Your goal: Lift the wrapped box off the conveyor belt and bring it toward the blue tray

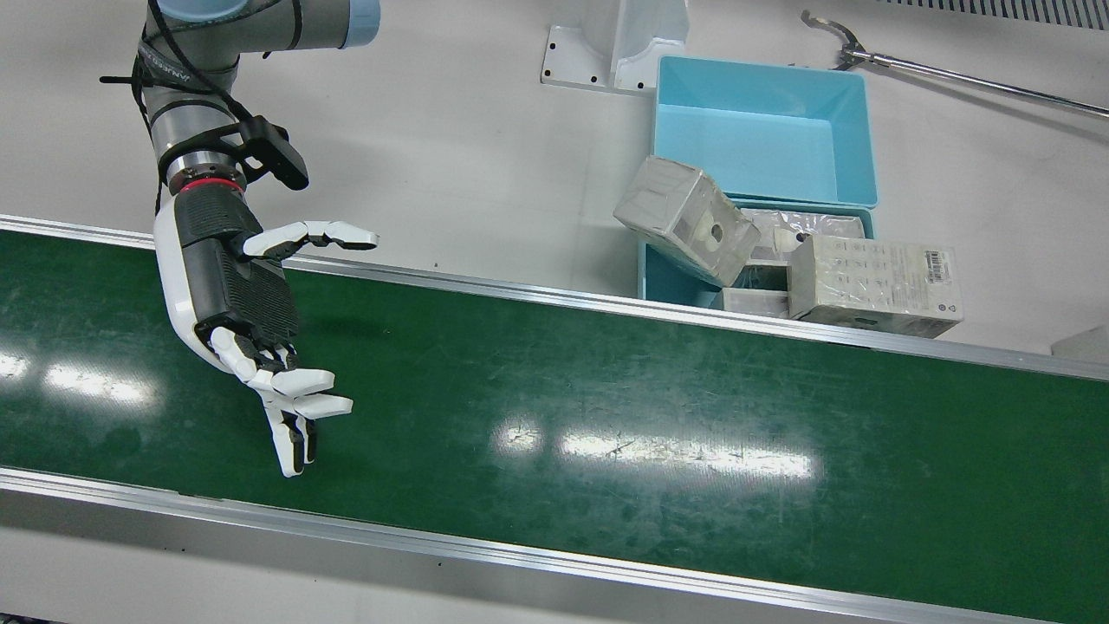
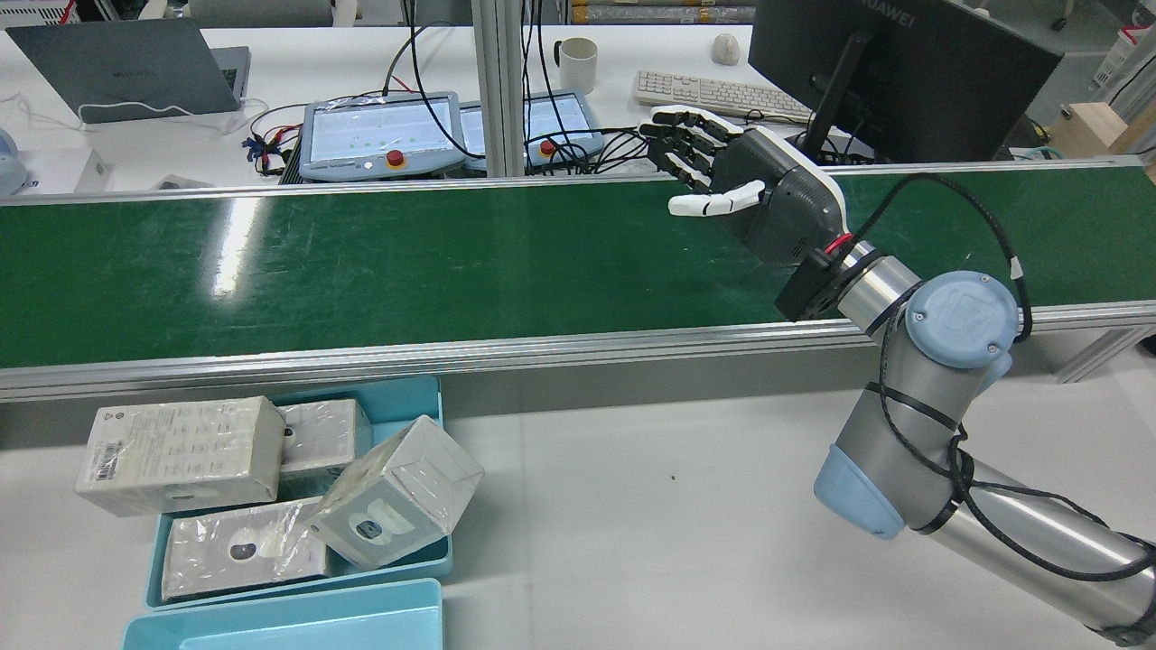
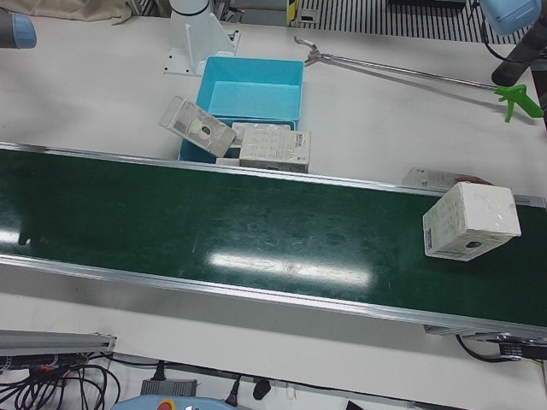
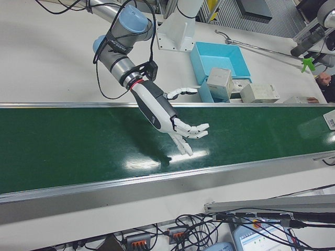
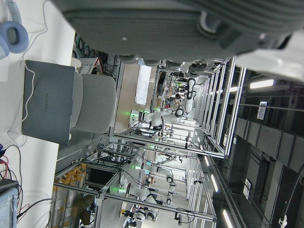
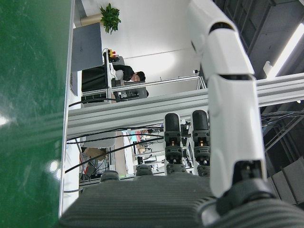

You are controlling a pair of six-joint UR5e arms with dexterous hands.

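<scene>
A wrapped white box (image 3: 470, 220) sits on the green conveyor belt (image 1: 606, 390) near its end on the left arm's side; its edge also shows in the right-front view (image 4: 330, 119). My right hand (image 1: 251, 321) is open and empty, palm sideways, hovering over the belt far from that box; it also shows in the rear view (image 2: 750, 190) and the right-front view (image 4: 170, 120). Of my left hand only the dark palm (image 5: 190, 19) shows, with nothing in it. An empty blue tray (image 1: 762, 130) stands beyond the belt.
A second blue tray (image 1: 663, 277) next to the belt holds several wrapped boxes (image 1: 875, 277), one tilted on its rim (image 1: 684, 217). A long grabber tool (image 1: 953, 78) lies on the white table. Another flat pack (image 3: 436, 178) lies beside the belt.
</scene>
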